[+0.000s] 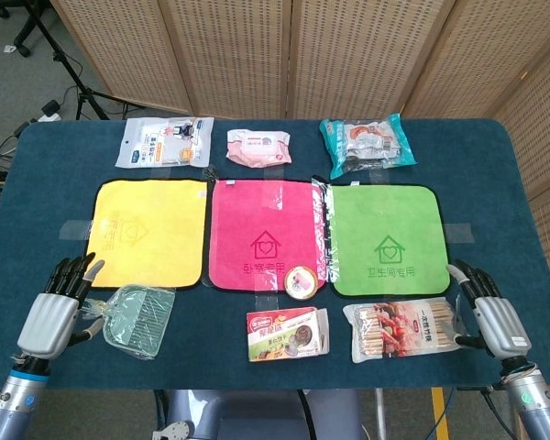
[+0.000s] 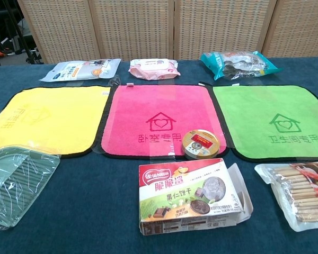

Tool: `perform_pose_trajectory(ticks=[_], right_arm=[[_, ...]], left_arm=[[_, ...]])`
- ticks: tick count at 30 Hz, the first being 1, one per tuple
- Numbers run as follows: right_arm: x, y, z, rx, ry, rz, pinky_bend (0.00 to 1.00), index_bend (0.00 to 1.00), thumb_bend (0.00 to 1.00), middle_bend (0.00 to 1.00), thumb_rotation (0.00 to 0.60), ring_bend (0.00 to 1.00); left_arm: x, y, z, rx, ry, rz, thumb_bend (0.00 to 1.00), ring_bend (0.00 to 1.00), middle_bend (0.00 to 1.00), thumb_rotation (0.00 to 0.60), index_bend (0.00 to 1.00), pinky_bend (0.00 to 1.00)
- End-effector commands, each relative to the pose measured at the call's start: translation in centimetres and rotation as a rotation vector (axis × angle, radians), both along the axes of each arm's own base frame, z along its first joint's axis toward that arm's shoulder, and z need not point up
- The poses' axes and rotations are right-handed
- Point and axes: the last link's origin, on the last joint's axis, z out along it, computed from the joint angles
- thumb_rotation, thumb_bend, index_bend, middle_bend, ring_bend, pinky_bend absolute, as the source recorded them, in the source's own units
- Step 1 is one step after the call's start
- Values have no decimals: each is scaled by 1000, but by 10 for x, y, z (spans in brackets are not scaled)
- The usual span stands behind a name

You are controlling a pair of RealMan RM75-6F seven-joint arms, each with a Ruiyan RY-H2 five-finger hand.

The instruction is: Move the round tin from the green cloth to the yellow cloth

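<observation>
The round tin sits on the front right corner of the pink cloth, partly over its edge. Nothing lies on the green cloth or the yellow cloth. In the head view my left hand hovers open at the front left, beside the wrapped green dustpan. My right hand hovers open at the front right, right of the chopstick bag. Neither hand shows in the chest view.
A wrapped green dustpan lies front left, a chocolate wafer box front centre, a chopstick bag front right. At the back lie a white packet, a pink wipes pack and a teal bag.
</observation>
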Motion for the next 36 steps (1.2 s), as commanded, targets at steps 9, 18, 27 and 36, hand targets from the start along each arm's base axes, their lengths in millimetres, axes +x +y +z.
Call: perform_pose_trajectory(ticks=[9,18,27,36], right_arm=[[-1,12,7,-50,17,30,23,11,337,0,600,0],[-4,12,10,-63,10,18,23,11,337,0,600,0],[-8,10,17,-89,-6,3,23,11,337,0,600,0],[-14,8,21,-104,-24,-23,23,11,337,0,600,0]], left_arm=[[0,0,-3,-14,6,-3,181,0,0,600,0,0],[2,3,-4,-37,-16,-7,264,0,0,600,0,0],[41,65,3,-107,99,-186,602,0,0,600,0,0],[100,137,-16,-171,328,-430,1000,0,0,600,0,0]])
